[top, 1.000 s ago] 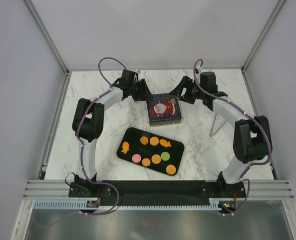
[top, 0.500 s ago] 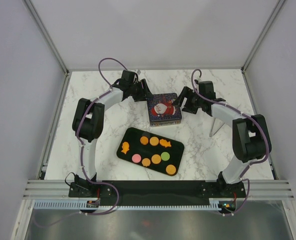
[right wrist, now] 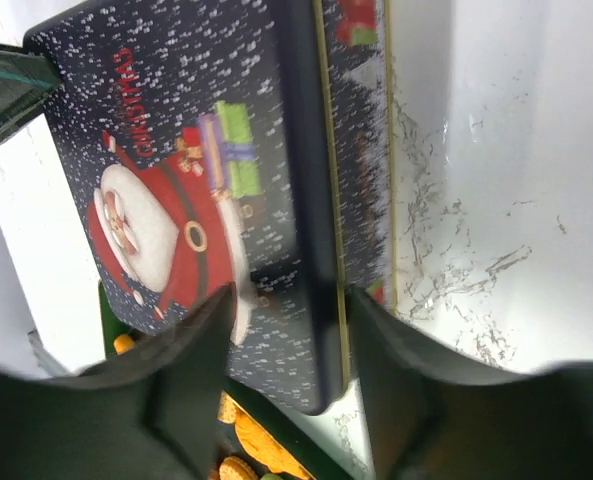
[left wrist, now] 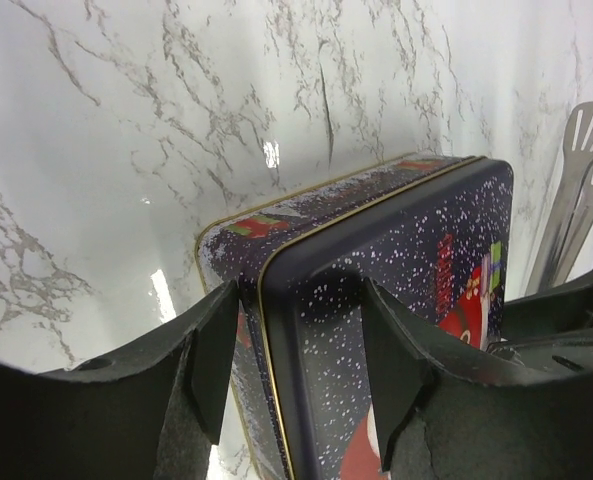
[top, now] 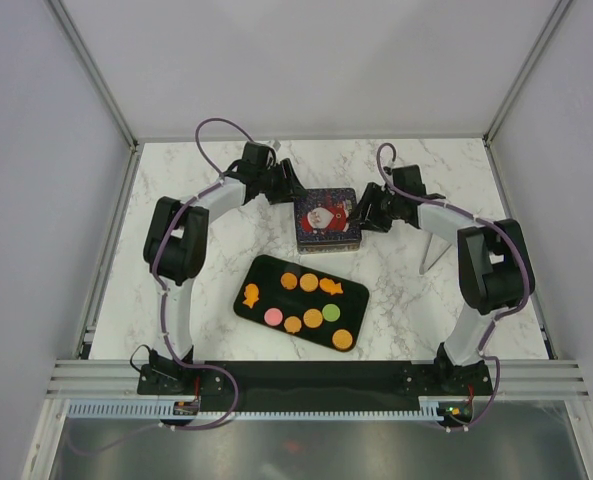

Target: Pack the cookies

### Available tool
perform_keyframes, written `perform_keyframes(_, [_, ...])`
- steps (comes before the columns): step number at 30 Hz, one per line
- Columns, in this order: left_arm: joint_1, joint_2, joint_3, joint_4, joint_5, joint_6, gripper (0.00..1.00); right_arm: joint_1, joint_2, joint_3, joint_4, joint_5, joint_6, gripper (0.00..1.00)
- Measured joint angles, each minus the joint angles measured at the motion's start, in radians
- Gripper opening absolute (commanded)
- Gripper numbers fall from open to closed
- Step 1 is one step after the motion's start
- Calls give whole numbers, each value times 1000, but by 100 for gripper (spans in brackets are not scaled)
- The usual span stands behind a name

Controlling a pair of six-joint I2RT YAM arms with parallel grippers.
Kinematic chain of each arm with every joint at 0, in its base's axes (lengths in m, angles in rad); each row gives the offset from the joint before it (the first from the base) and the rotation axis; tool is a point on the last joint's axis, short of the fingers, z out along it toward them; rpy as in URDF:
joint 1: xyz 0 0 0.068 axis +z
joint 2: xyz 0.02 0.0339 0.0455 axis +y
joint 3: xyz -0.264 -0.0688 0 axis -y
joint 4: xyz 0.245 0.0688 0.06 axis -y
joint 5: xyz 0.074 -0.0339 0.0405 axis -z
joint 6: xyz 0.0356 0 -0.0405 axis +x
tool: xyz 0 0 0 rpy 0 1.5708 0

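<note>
The cookies lie on a black tray: several round orange ones, two orange fish shapes, a pink one and a green one. Behind the tray stands a dark blue Santa tin with its lid on. My left gripper is open at the tin's left far corner; in the left wrist view its jaws straddle the lid's rim. My right gripper is open at the tin's right edge, and in its wrist view it straddles the lid's side. Some cookies show below it.
A pair of grey tongs lies on the marble table to the right of the tin; it also shows in the left wrist view. White walls enclose the table on three sides.
My right gripper has come down from beside the tin's right far corner to its right edge. My left gripper has stayed at the tin's left far corner.
</note>
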Motion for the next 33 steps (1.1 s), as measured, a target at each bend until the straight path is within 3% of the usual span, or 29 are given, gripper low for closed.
perform_keyframes(1, [0, -3, -6, 5, -2, 0, 57, -8, 9, 7, -10, -12, 7, 40])
perform_keyframes(10, [2, -27, -42, 48, -74, -3, 57, -80, 90, -25, 143, -246, 198, 41])
perform_keyframes(21, [5, -37, -70, 109, -132, -8, 56, -99, 152, -105, 488, -416, 499, 61])
perform_keyframes(33, [6, -49, -120, 176, -133, -42, 49, -97, 152, -24, 332, -347, 369, 67])
